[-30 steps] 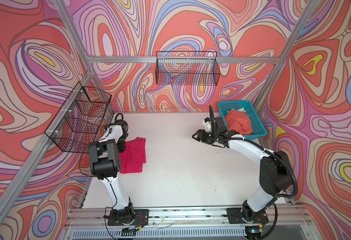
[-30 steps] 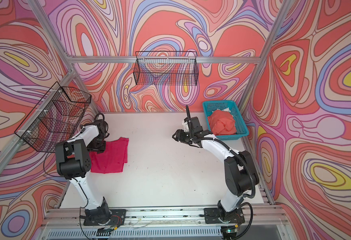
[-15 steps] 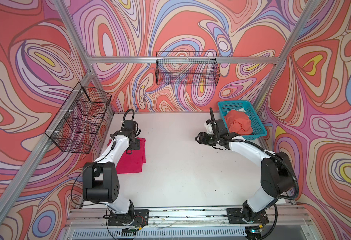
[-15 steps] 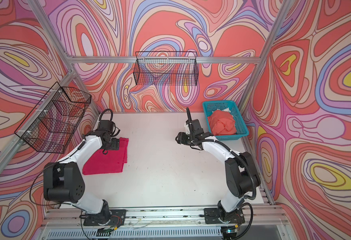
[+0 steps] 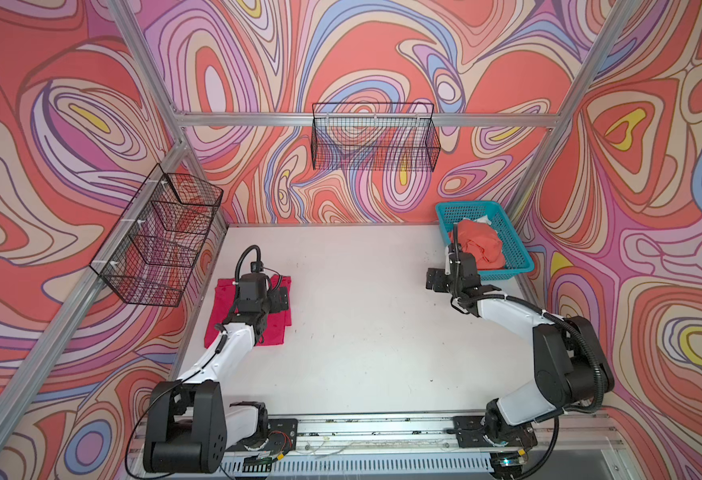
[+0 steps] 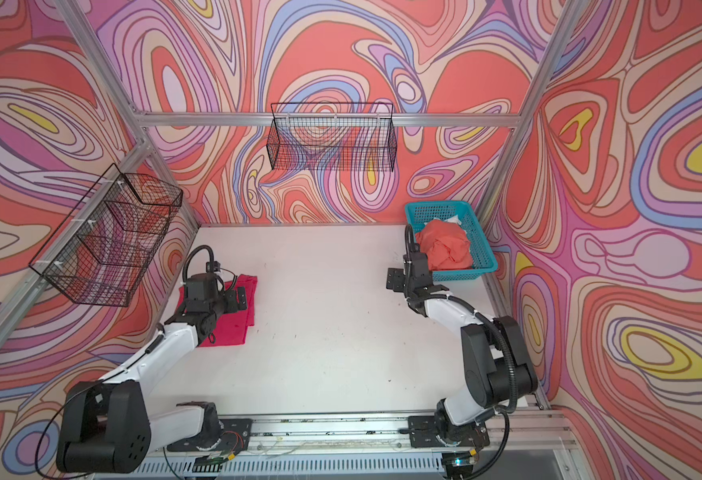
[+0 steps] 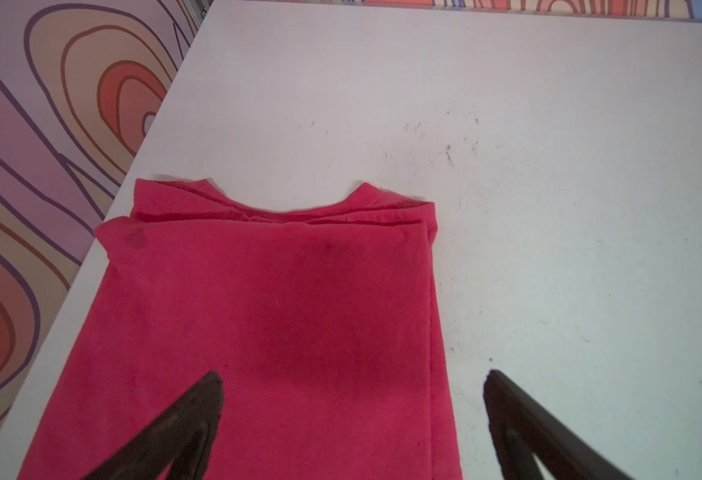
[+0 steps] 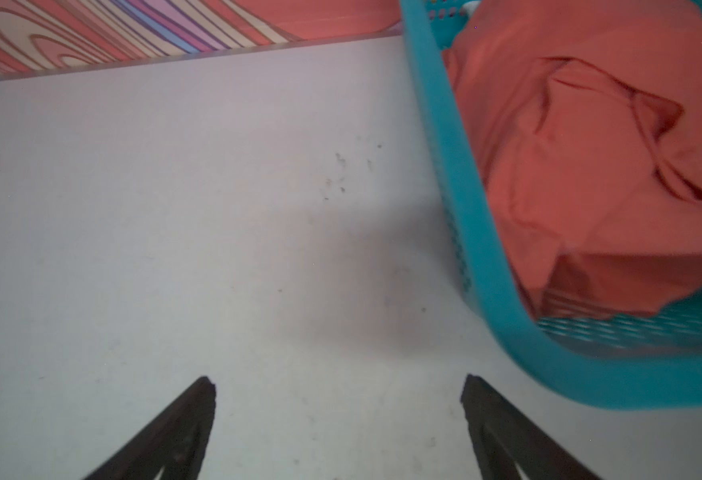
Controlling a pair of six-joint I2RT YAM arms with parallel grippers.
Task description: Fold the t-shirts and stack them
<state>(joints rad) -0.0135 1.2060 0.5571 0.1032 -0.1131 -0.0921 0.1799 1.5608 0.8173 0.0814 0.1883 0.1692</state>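
A magenta t-shirt (image 5: 219,305) (image 6: 230,330) lies folded flat at the table's left side, its neckline showing in the left wrist view (image 7: 278,299). My left gripper (image 5: 275,297) (image 6: 237,299) (image 7: 351,376) hovers over its right part, open and holding nothing. One fingertip is over the cloth and the other is past its edge, over bare table. A crumpled coral-orange t-shirt (image 5: 482,249) (image 6: 444,247) (image 8: 582,166) fills the teal basket (image 5: 503,272) (image 6: 461,274) (image 8: 444,124) at the back right. My right gripper (image 5: 460,286) (image 6: 417,284) (image 8: 338,380) is open above bare table, just left of the basket.
Black wire baskets hang on the back wall (image 5: 374,141) and on the left wall (image 5: 162,241). The left one hangs outside the table edge beside the magenta shirt. Some white cloth (image 5: 482,219) peeks out behind the coral shirt. The white table (image 5: 361,332) spreads between the arms.
The left arm swung in from the table's left edge to above the folded magenta shirt, and its jaws opened. The right gripper moved right, closer to the basket, and opened wider.
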